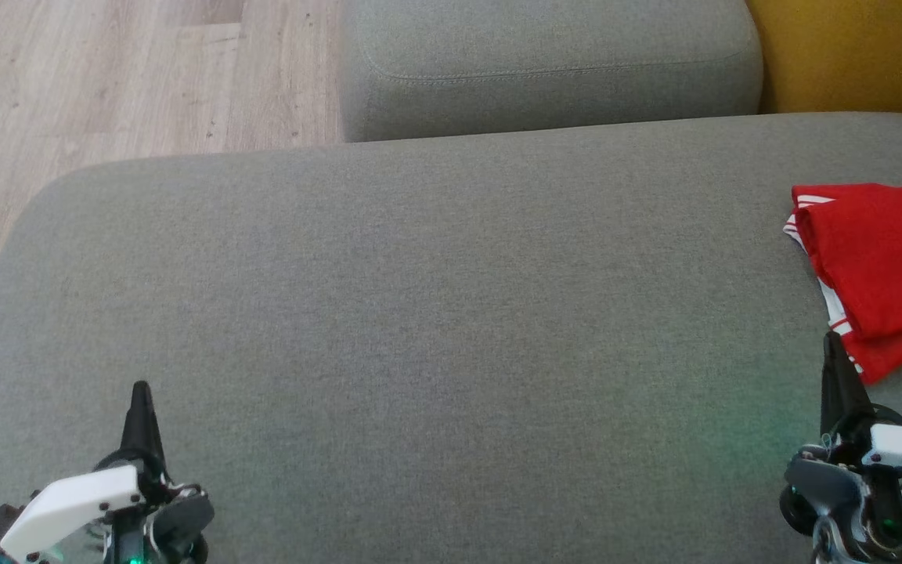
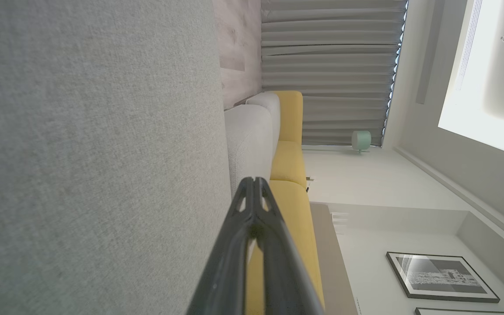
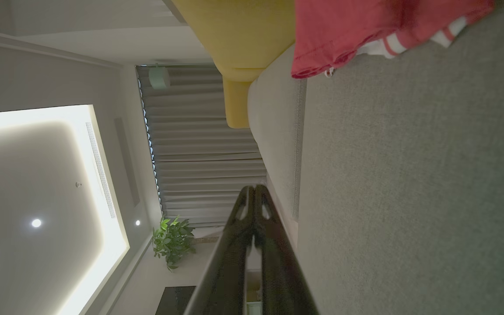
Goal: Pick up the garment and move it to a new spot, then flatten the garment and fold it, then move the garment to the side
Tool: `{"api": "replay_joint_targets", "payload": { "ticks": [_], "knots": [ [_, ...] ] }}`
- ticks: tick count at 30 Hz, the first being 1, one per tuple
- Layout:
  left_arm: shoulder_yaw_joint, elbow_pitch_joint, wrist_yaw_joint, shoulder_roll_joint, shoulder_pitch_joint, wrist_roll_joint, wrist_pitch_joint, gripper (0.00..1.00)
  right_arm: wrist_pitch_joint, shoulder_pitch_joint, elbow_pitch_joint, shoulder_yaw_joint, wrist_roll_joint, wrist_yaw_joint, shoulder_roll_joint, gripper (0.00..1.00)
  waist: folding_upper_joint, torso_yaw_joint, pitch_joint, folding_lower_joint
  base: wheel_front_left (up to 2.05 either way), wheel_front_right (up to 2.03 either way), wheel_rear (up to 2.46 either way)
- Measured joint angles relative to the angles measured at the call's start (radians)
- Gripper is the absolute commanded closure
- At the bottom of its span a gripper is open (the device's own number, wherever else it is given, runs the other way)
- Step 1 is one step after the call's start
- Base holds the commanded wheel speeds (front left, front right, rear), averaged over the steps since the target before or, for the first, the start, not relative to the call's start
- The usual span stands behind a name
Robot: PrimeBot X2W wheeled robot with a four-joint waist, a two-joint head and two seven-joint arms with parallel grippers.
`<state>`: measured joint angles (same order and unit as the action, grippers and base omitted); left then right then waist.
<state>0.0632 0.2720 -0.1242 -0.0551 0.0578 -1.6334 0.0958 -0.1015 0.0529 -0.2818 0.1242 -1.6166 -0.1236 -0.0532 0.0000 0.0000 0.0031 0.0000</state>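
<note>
red garment (image 1: 882, 266), one, folded; left tool (image 1: 140, 389), right tool (image 1: 832, 338): two, closed.

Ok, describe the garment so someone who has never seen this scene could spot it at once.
Start from the wide grey sofa seat in front of the robot. At its right side, just beyond the right gripper, lies a folded garment. It is bright red with white stripes along its edge, unlike the plain grey seat and the yellow cushion behind it.
</note>
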Motion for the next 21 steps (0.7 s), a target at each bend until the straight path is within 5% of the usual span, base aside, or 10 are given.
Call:
{"api": "replay_joint_targets", "payload": {
  "ticks": [21],
  "knots": [
    [0.002,0.000,0.000,0.003,0.000,0.006,0.001,1.00,0.000,0.000,0.000,0.004,0.000,0.000,0.003,1.00,0.0000,0.000,0.000,0.0000,0.00,0.00,0.00]
  ]
}}
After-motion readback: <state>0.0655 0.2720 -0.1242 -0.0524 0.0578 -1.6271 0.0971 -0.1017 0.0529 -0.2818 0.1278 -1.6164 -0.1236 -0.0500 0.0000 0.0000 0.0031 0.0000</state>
